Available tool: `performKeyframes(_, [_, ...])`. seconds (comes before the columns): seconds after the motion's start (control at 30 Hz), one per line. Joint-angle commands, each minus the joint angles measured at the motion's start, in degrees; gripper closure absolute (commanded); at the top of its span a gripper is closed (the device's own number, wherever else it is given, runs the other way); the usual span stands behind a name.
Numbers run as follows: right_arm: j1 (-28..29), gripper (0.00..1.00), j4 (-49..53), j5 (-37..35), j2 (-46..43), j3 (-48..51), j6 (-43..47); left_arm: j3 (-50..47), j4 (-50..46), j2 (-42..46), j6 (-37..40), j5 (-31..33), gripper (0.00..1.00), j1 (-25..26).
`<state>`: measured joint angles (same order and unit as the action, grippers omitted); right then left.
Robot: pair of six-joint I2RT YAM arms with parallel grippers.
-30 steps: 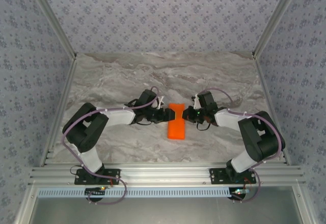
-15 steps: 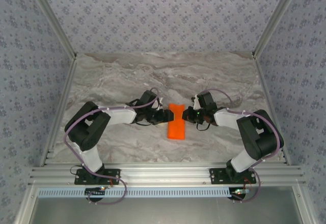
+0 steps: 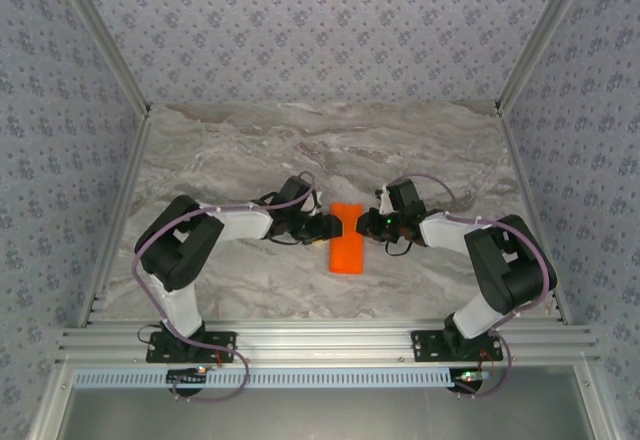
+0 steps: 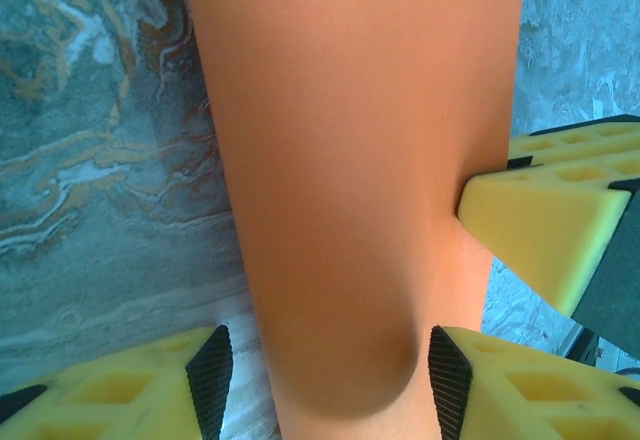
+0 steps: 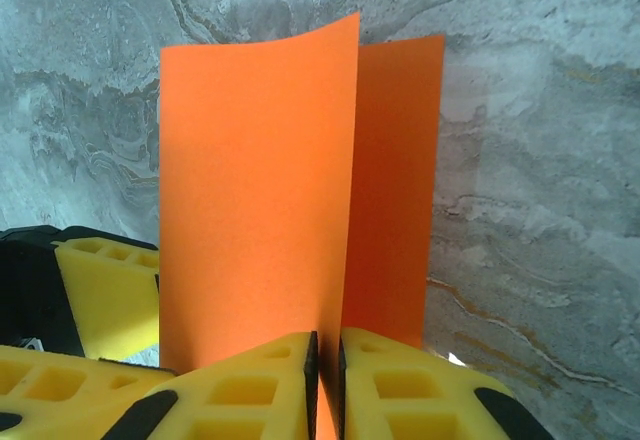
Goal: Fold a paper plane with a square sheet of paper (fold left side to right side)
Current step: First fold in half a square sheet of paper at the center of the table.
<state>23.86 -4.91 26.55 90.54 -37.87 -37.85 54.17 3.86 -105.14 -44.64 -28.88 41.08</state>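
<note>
The square sheet of paper point(image 3: 347, 240) lies folded double at mid-table.
Your right gripper point(image 5: 322, 348) pinches one of its two free edges, which stand upright in that wrist view. Your left gripper point(image 4: 330, 385) stands open astride the smooth rounded fold, too small to make out from overhead. Yellow, cell-patterned fingers point(image 4: 520, 390); veined marble table point(image 3: 250, 150).

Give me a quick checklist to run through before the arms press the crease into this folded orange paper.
1. Square sheet of paper doubled over into two layers: ok.
2. Right gripper closed on the paper's edge: ok.
3. Both layers inside that pinch: not ok, only one is.
4. Left gripper open, one finger on either side of the fold: ok.
5. Fold creased flat: not ok, it looks rounded in the left wrist view.
6. Layers lying together: not ok, they splay apart in the right wrist view.
</note>
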Motion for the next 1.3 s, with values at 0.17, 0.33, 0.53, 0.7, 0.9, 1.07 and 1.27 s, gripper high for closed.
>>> performKeyframes(0.17, [-0.4, 0.70, 2.8, -2.0, -2.5, -1.6, 1.3, 4.4, -6.4, -2.3, 1.3, 1.8, 0.48, 1.8])
performKeyframes(0.33, [-0.6, 0.55, 6.8, -6.5, -7.0, -1.4, 3.8, 5.5, -8.6, -2.9, 1.8, 2.8, 0.48, 2.2])
performKeyframes(0.53, [-1.3, 0.37, 11.2, -13.3, -12.4, -0.2, 4.6, 6.8, -10.9, -3.6, 2.4, 3.9, 0.47, 2.7])
performKeyframes(0.7, [-1.9, 0.28, 12.7, -15.1, -15.1, 0.7, 5.0, 7.2, -12.0, -4.1, 2.2, 4.8, 0.47, 2.8])
performKeyframes(0.9, [-2.0, 0.24, 12.6, -14.8, -15.6, 1.5, 5.0, 7.5, -12.9, -4.4, 1.9, 5.2, 0.47, 2.9])
performKeyframes(1.07, [-2.0, 0.24, 11.9, -14.2, -15.6, 1.8, 4.7, 8.0, -14.0, -4.8, 1.8, 5.8, 0.46, 2.9])
performKeyframes(1.27, [-2.0, 0.23, 11.9, -14.0, -15.6, 1.9, 4.6, 8.7, -15.3, -5.6, 1.5, 6.4, 0.46, 3.0])
